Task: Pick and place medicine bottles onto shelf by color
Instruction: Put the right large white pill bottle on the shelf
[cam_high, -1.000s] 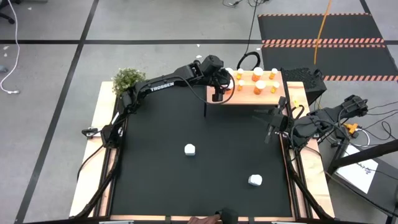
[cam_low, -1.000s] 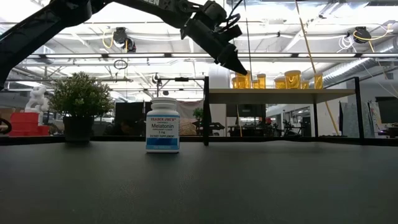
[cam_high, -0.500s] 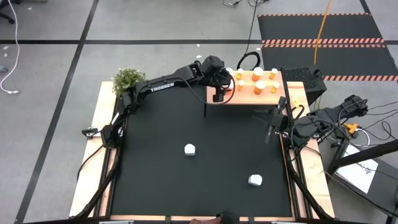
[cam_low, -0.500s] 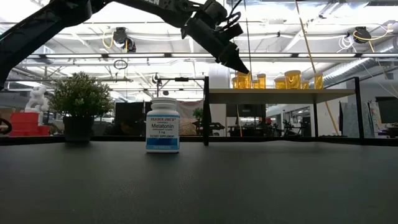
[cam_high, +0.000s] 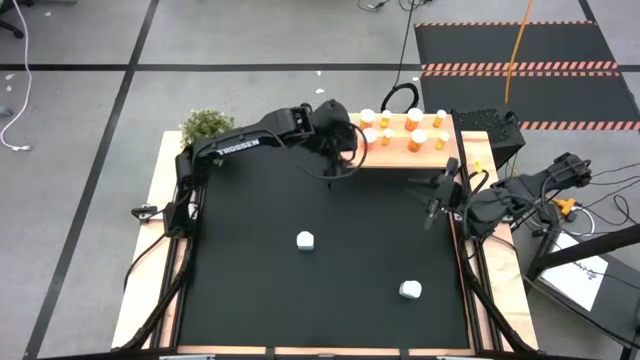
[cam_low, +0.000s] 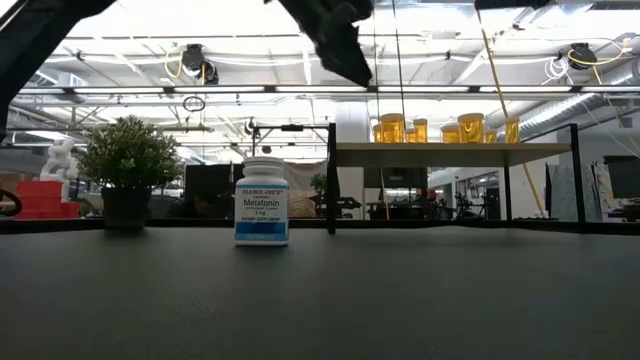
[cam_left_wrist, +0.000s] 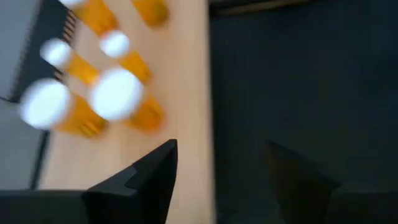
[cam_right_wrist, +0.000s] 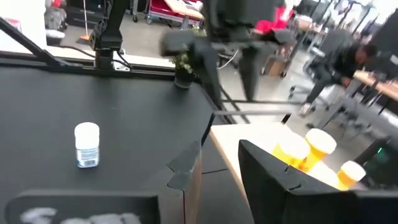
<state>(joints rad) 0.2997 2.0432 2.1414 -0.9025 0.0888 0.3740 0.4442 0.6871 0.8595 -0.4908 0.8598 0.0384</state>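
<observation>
**Left gripper raised beside the shelf; two white bottles left on the mat**

The left gripper is seen in the high view just off the shelf's left end, above the black mat. In the left wrist view its two dark fingers are spread, and nothing is held between them. In the low view only its dark tip is seen, well above the level of the shelf top.

The shelf stands at the far edge of the mat, towards its right corner. A group of orange bottles with white caps is gathered upright on the shelf top; the same bottles are seen in a row in the low view.

One white bottle stands upright near the middle of the mat, its blue label facing the low camera. A second white bottle sits nearer the front right corner.

The right gripper is held by the mat's right edge, its fingers parted and empty. A potted plant stands at the far left corner.
</observation>
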